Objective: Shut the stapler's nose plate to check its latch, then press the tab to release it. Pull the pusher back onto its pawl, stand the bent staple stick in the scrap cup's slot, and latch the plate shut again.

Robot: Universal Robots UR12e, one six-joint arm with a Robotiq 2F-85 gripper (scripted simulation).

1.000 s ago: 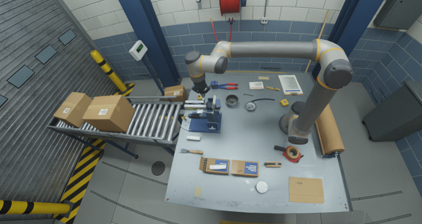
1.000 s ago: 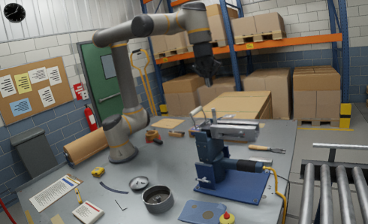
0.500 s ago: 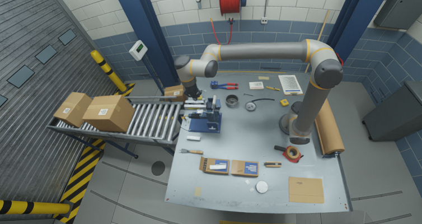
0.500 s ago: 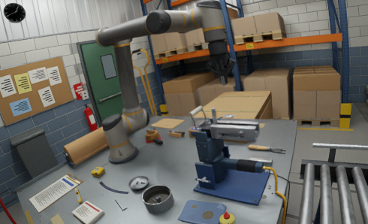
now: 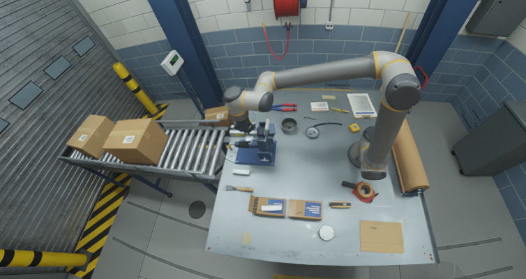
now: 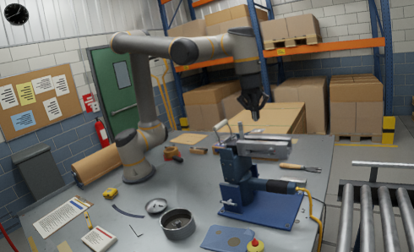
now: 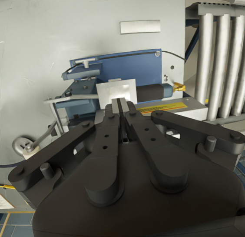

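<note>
The stapler's front end is partly hidden behind my own fingers in the wrist camera. The stapler [image 6: 253,169] is a blue tool clamped on a blue base plate [image 5: 255,156] near the table's conveyor-side edge. Its grey magazine [image 6: 264,146] lies level on top, with a pale plate [image 7: 116,91] at one end. My gripper [image 6: 254,115] hangs closed and empty a short way above the magazine's far end. A round grey scrap cup [image 6: 177,223] stands on the table beside the stapler, and its lid [image 6: 155,206] lies apart from it.
Stacked cardboard boxes and pallet racking stand behind the table. A roller conveyor [image 5: 191,150] carrying boxes butts against the table by the stapler. A staple strip [image 5: 241,172], a scraper [image 5: 239,189], staple boxes [image 5: 267,205], tape [image 5: 364,190] and a paper roll [image 5: 409,158] lie around.
</note>
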